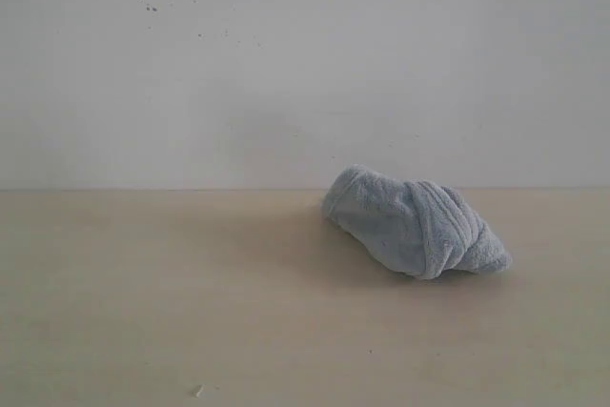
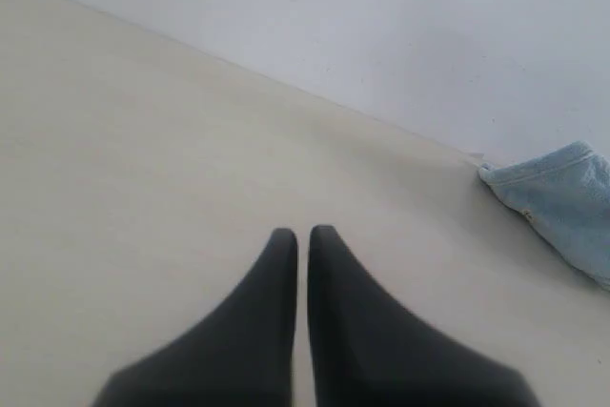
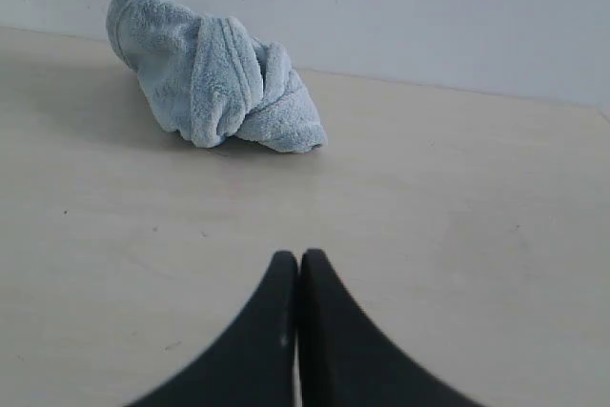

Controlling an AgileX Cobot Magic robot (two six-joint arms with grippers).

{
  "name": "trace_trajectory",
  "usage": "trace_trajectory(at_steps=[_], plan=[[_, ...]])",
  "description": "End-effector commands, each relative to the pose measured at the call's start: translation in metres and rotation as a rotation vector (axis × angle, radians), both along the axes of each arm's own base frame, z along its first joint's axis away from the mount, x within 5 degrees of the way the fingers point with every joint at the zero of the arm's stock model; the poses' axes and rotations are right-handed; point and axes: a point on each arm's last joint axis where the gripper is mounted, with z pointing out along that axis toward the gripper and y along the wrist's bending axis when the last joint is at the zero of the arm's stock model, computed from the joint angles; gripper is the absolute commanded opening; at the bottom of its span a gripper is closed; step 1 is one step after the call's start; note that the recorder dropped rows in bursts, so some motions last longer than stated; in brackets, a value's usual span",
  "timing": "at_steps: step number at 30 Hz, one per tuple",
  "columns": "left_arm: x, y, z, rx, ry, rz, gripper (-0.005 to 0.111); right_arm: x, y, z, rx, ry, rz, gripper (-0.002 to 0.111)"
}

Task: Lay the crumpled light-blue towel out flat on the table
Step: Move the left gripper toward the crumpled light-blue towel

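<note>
Towel (image 1: 415, 221) lies bunched in a twisted heap on the worktop (image 1: 143, 302), right of centre, near the white wall (image 1: 286, 54), nothing touching it. Left tool (image 2: 302, 234) is closed and empty over bare surface, with the heap off to one side. Right tool (image 3: 298, 256) is also closed and empty, pointing toward the heap, so probably better placed to begin. No label, brand or writing visible.

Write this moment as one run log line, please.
towel: crumpled heap on table | left hand: shut, empty | right hand: shut, empty | spreading: not started
</note>
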Motion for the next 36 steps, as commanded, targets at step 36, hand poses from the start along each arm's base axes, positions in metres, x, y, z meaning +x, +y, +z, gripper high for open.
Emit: trace_trajectory(at_steps=[36], plan=[[0.117, -0.026, 0.042, 0.195, 0.094, -0.230, 0.004, 0.001, 0.003, 0.034, 0.306, -0.332, 0.016, 0.000]])
